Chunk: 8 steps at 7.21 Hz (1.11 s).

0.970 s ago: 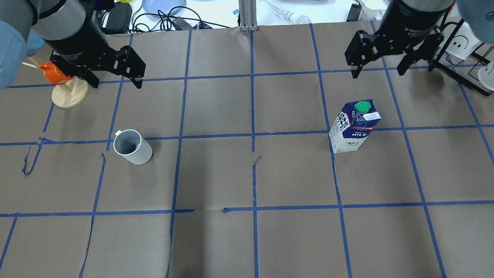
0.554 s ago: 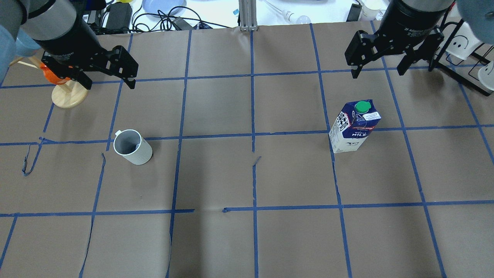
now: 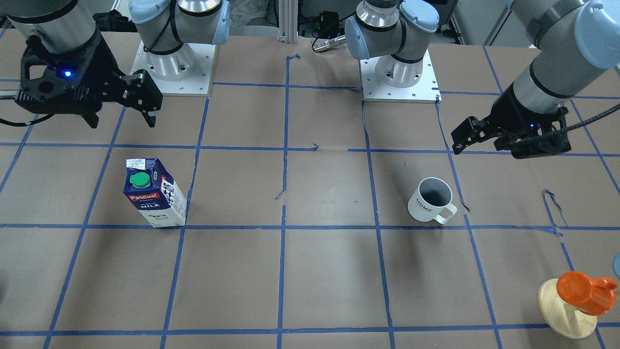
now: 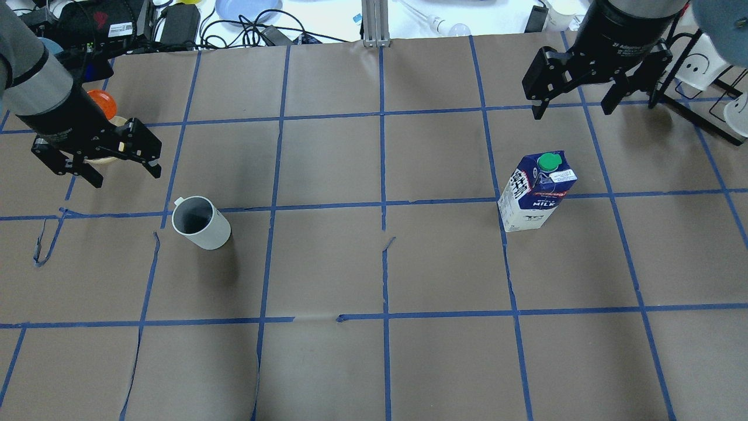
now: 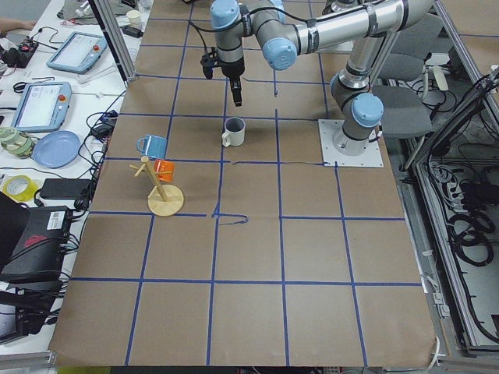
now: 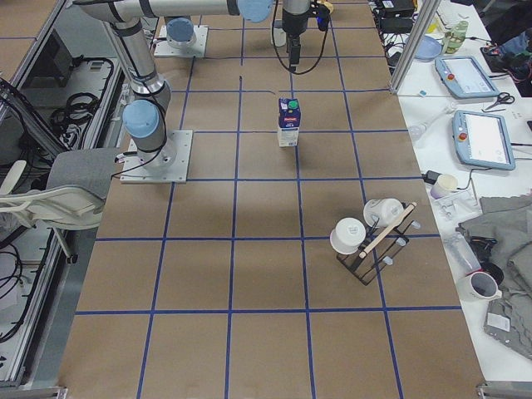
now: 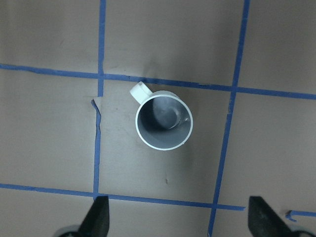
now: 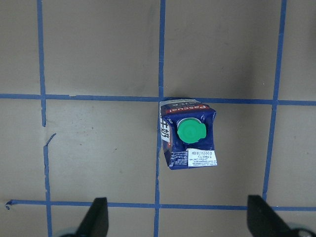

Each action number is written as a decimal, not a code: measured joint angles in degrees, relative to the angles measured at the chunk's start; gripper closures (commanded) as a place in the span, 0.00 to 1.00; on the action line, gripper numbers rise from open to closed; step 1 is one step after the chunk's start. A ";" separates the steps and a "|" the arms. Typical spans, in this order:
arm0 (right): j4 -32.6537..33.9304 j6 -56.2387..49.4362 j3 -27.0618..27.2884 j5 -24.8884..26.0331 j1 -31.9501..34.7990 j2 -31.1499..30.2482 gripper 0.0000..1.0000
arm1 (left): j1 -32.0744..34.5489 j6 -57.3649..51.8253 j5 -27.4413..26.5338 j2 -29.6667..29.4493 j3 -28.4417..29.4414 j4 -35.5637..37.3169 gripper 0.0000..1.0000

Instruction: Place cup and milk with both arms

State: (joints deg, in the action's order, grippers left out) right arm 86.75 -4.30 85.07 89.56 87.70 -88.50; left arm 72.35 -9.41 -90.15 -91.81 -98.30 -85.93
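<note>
Left of centre in the overhead view, the cup (image 4: pixel 200 223) stands upright on the tabletop (image 4: pixel 327 269), mouth upward and handle toward the upper left. Right of centre the milk carton (image 4: pixel 536 192) stands upright, green cap (image 4: pixel 547 162) uppermost.

The left claw (image 4: pixel 127 176), near the frame's left edge and higher in the frame than the cup, is spread wide and empty. The right claw (image 4: pixel 570 113), at upper right beyond the carton, is likewise spread and empty. Neither touches its object.

**Handling, as judged.**
- **Cup:** it looks like glazed ceramic, so it is rigid and smooth, and it is apt to slip and to chip if dropped. A pinch across the rim wall, one finger inside and one outside, away from the handle, seems the surest hold.
- **Carton:** it is paperboard, which dents under a hard squeeze. Its fill, and hence its weight, cannot be told. Tall on a small base, it may topple, so a hold across two flat opposite faces below the gable suits it.

**Legible writing.** "HOME" shows in black on the cup in the front-facing view. "Pascual" on a red band and "MILK" in white show on the carton. Its small white sticker is too fine to read.
</note>
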 measured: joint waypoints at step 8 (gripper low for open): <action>0.00 0.05 0.09 -0.09 0.01 0.00 0.00 | -1.07 1.77 -0.08 -9.62 -13.92 20.78 0.55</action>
State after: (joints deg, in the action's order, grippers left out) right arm 86.75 -4.25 85.17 89.47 87.71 -88.50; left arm 71.28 -7.64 -90.22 -101.43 -112.22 -65.15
